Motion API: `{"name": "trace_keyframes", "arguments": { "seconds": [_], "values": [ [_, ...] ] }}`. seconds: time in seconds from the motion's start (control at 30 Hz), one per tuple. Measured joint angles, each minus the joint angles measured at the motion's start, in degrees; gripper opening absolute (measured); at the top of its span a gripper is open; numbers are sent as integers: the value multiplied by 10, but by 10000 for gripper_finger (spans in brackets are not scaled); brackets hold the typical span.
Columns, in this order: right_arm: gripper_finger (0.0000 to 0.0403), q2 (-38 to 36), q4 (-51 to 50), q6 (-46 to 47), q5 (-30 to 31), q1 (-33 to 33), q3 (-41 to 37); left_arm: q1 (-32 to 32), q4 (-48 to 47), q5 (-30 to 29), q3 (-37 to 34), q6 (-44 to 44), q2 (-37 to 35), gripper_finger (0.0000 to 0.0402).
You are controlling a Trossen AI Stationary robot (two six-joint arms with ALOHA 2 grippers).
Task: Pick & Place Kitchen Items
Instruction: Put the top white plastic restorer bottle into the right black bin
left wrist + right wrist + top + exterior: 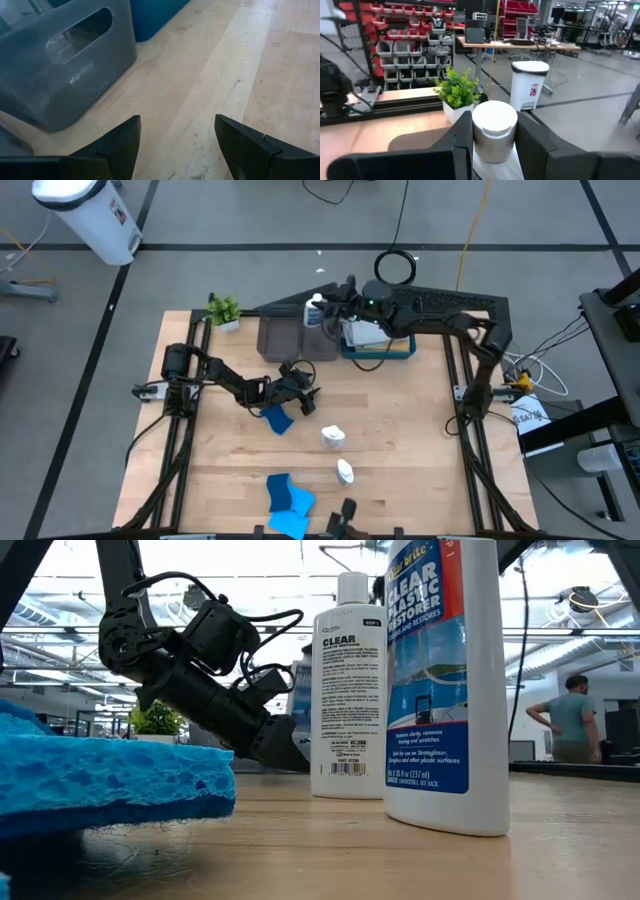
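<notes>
Potted plant [223, 310]: upright at the far left corner of the counter [400, 430], green leaves, white pot.

Left claw [305, 402]: low over the middle of the counter, left of centre; fingers [112, 150] spread apart, nothing between them, bare wood beneath in the wrist view.

Dark-blue sponge [277, 419]: flat on the counter just beside the left claw, on its near side; contact cannot be told.

Blue sponges [288, 502]: cluster at the near edge, left of centre; one [110, 785] fills the foreground of the low view.

Grey tray [288, 337]: at the far edge, about centre; side wall with cut-out handle [75, 35] seen close by the left wrist camera.

White bottle [316, 311]: upright over the far right end of the grey tray, held by the cap [494, 127]. Right claw [331, 310]: closed on that bottle, fingers [462, 137] pressed against either side of the cap, arm reaching in along the far edge from the right.

Second white bottle [333, 437]: on the counter near the middle, right of the left claw. Third white bottle [345, 472]: nearer the near edge, apart from the second; blue-labelled, upright in the low view [445, 690].

Blue tray [378, 348]: at the far edge just right of the grey tray, beneath the right arm.

Person [572, 720]: standing in the room beyond the counter, far right of the low view.
</notes>
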Motion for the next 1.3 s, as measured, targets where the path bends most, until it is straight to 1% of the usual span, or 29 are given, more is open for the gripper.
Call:
{"name": "trace_keyframes", "arguments": {
  "seconds": [0.17,0.27,0.37,0.6,0.7,0.83,1.07,1.2,1.3],
  "values": [
    [81,44,44,17,7,-8,0,0,0,0,0,0,0,257],
    [82,58,47,-14,58,-7,0,0,0,0,0,1,0,257],
    [82,69,44,-32,77,-8,0,1,0,0,0,3,0,257],
    [84,79,39,-32,76,-11,0,1,0,-1,0,4,0,257],
    [94,79,38,-35,74,-11,0,1,0,-4,0,5,0,257],
    [124,79,39,-35,74,-11,0,1,0,-4,0,5,0,257],
    [196,78,38,-34,74,-10,0,1,0,-4,0,3,0,257],
    [237,69,34,-34,74,-5,0,1,0,-4,0,2,0,257],
    [261,53,19,-34,74,2,0,1,0,-4,0,2,0,257]
  ]
}}
